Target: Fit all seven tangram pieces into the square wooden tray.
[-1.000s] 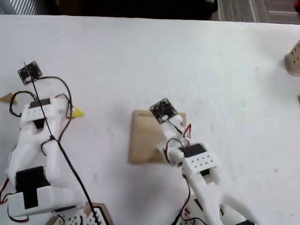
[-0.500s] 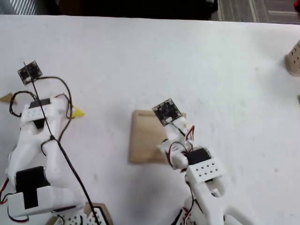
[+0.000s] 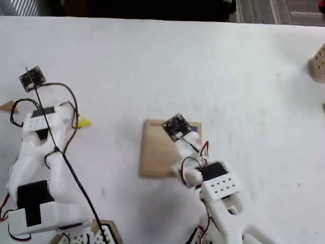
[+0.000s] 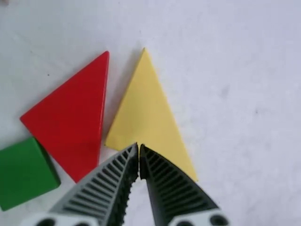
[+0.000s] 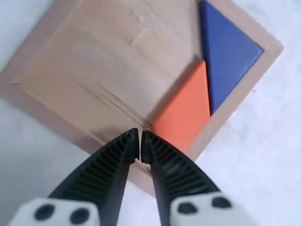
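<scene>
The square wooden tray lies mid-table; in the right wrist view the tray holds a blue triangle and an orange piece side by side along one wall. My right gripper hovers shut and empty over the tray's rim, next to the orange piece. A sliver of the blue triangle shows beside the right arm. At the left, my left gripper is shut and empty, its tips at the edge of a yellow triangle. A red triangle and a green square lie beside it. The yellow triangle's tip pokes out by the left arm.
A tan piece lies at the table's left edge. A pale wooden block with holes stands at the far right edge. Another wooden object sits at the near edge between the arms. The far half of the white table is open.
The right arm has drawn back toward the near edge, uncovering the tray's right side. The left arm has not moved.
</scene>
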Available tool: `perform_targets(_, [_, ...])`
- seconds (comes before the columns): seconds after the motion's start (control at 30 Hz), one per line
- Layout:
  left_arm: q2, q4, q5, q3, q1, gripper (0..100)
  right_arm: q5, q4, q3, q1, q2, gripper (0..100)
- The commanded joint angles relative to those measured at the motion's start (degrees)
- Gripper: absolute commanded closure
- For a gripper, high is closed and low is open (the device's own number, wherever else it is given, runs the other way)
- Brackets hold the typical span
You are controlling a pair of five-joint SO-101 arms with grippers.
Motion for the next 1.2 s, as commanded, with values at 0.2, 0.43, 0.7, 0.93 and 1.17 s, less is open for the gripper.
perform_targets(0.2, [-0.13, 0.44, -0.7, -2.2, 0.84, 98, 3.87, 0.04, -1.67, 5.93, 4.26, 97.8])
perform_targets(0.43, [-0.13, 0.53, -0.7, -2.11, 0.84, 98, 3.96, -2.07, -3.78, 10.07, 7.43, 97.8])
perform_targets(0.7, [-0.13, 0.53, -0.7, -2.2, 0.84, 98, 2.99, 2.07, -4.22, 7.16, -0.31, 97.8])
perform_targets(0.93, [-0.13, 0.53, -0.7, -2.29, 0.84, 98, -0.18, 1.89, 1.49, -2.24, -8.04, 97.8])
perform_targets(1.17, [-0.13, 0.53, -0.7, -2.29, 0.84, 98, -0.18, -0.31, -0.79, 0.4, 1.19, 97.8])
